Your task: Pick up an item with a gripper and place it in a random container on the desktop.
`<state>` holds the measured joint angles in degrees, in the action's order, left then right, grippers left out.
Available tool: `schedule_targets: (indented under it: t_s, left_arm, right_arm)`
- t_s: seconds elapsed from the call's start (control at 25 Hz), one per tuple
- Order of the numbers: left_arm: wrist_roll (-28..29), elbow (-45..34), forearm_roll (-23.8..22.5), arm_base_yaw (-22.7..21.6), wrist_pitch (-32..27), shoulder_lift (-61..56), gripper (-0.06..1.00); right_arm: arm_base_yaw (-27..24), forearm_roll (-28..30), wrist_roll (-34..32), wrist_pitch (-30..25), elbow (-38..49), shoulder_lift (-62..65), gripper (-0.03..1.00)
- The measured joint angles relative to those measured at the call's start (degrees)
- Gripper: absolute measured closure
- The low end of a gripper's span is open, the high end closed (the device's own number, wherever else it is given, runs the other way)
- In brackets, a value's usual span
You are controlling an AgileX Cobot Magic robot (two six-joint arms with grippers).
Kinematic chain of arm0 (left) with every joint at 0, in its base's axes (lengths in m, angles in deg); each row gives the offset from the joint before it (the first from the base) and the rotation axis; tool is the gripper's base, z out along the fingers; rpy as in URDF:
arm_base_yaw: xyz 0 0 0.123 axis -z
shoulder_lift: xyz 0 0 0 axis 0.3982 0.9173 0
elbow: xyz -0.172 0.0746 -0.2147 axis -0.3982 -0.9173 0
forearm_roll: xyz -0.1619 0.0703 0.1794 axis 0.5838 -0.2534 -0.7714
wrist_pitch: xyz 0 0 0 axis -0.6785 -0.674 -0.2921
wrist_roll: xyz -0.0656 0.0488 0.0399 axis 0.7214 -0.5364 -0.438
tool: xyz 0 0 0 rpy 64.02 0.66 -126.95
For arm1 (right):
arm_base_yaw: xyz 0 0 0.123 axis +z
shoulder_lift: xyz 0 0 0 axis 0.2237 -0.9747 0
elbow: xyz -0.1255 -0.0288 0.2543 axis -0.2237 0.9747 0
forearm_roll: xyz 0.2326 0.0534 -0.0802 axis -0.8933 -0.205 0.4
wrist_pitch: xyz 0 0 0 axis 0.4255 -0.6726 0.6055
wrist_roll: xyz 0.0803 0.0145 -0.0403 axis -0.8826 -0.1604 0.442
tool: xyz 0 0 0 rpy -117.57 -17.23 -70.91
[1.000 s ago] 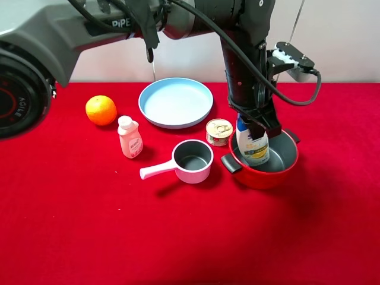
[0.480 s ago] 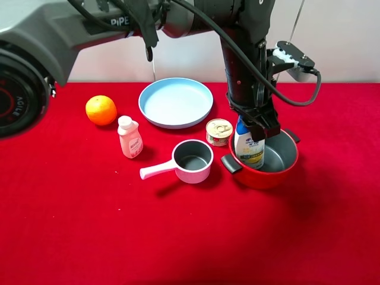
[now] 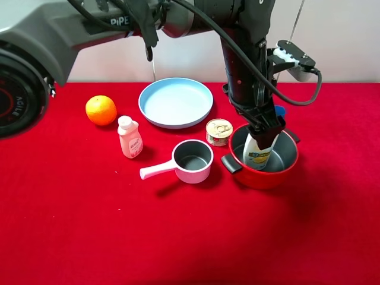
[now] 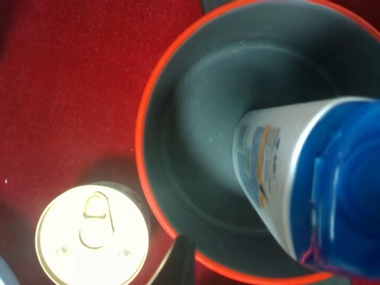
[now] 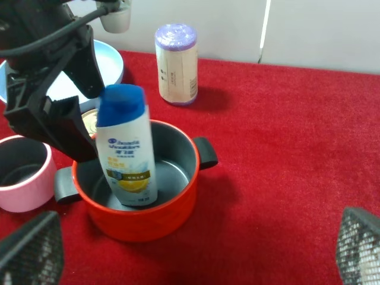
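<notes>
The tall white shampoo bottle [image 3: 259, 155] with its blue cap [image 5: 122, 104] stands inside the round red pot [image 3: 257, 177], its base on the grey bottom, leaning toward the back right. My left gripper [image 3: 265, 123] hangs over the pot just beside the bottle's upper part. Its black fingers [image 5: 52, 127] look spread and apart from the bottle. In the left wrist view the bottle [image 4: 279, 178] fills the right side and one fingertip [image 4: 178, 261] shows at the pot's rim [image 4: 142, 154]. My right gripper [image 5: 193, 261] is wide open and empty, in front of the pot.
A gold-topped can [image 3: 219, 131] sits against the pot's left side. A pink saucepan [image 3: 191, 160], a small pink-white bottle [image 3: 129, 138], an orange [image 3: 101, 110] and a light blue plate [image 3: 176, 102] lie to the left. A purple-lidded cylinder [image 5: 176, 62] stands behind the pot.
The left gripper has shifted right and lower over the pot. The bottle has gone from upright at the pot's left side to lower inside, its cap tipped back right.
</notes>
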<state>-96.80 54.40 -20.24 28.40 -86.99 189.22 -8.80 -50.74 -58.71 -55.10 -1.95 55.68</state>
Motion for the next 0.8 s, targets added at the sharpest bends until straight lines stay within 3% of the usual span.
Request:
schedule_targets:
  t_s: [0.4,0.8]
  left_arm:
    - [0.00,0.00,0.00,0.00,0.00,0.00,0.05]
    - [1.80,0.04,-1.26,0.05,-2.76,-0.51,-0.05]
  right_arm:
    - [0.00,0.00,0.00,0.00,0.00,0.00,0.27]
    - [0.00,0.00,0.00,0.00,0.00,0.00,0.27]
